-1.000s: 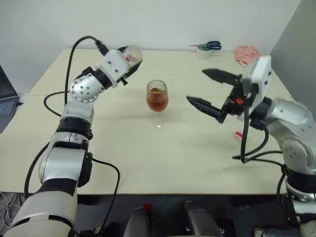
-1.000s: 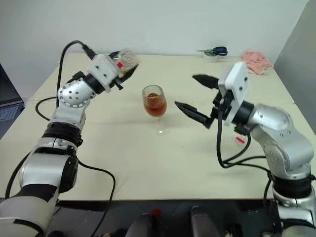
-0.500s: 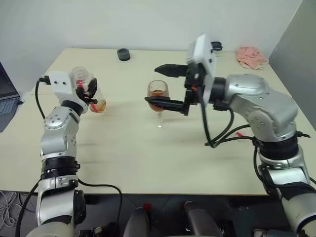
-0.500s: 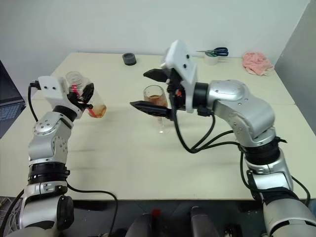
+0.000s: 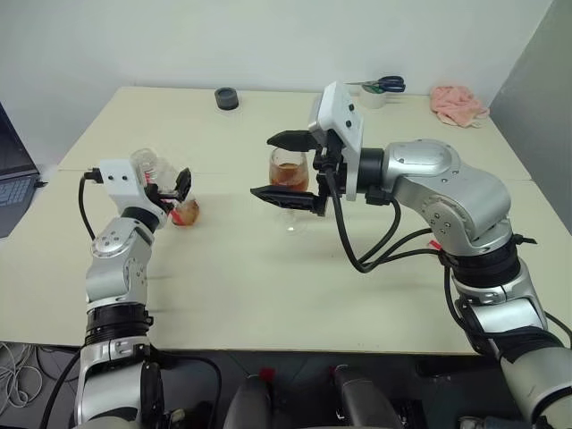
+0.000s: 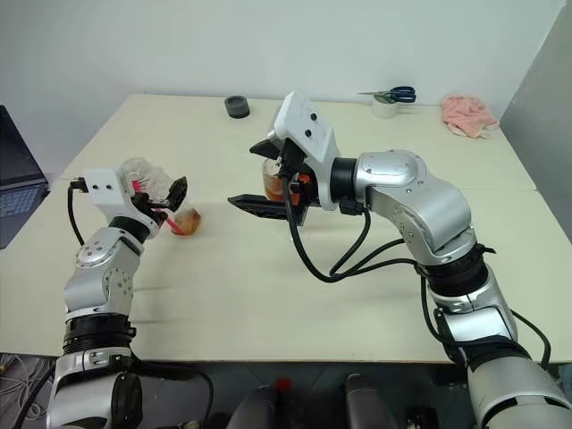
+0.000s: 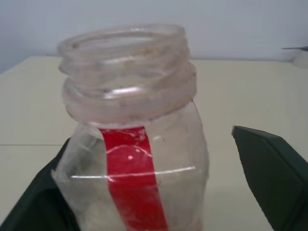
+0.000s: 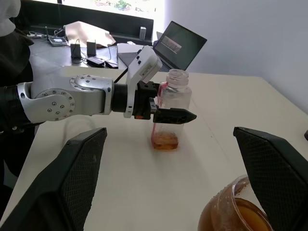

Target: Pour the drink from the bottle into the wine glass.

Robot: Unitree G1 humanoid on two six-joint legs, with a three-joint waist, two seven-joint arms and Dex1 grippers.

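Note:
The bottle [image 5: 165, 189] stands uncapped on the table at the left, with a red label strip [image 7: 132, 178] and a little amber drink [image 8: 165, 141] at its bottom. My left gripper [image 5: 170, 189] is open around it: one finger lies against the bottle's side, the other finger [image 7: 269, 173] stands apart from it. The wine glass [image 5: 288, 174] stands mid-table, its bowl holding reddish-brown drink [image 8: 231, 216]. My right gripper [image 5: 264, 165] is open wide and points left, with the bowl between its fingers, close to one of them. I cannot tell whether it touches the glass.
A black round object [image 5: 226, 98] lies at the table's back. Scissors [image 5: 384, 85] rest on a roll at the back right, beside a pink cloth [image 5: 458, 103]. A laptop [image 5: 11, 170] sits off the table's left edge.
My left arm lowered the bottle to the left, set it upright on the table and opened its fingers. My right gripper swung left from the right side to either side of the glass's bowl.

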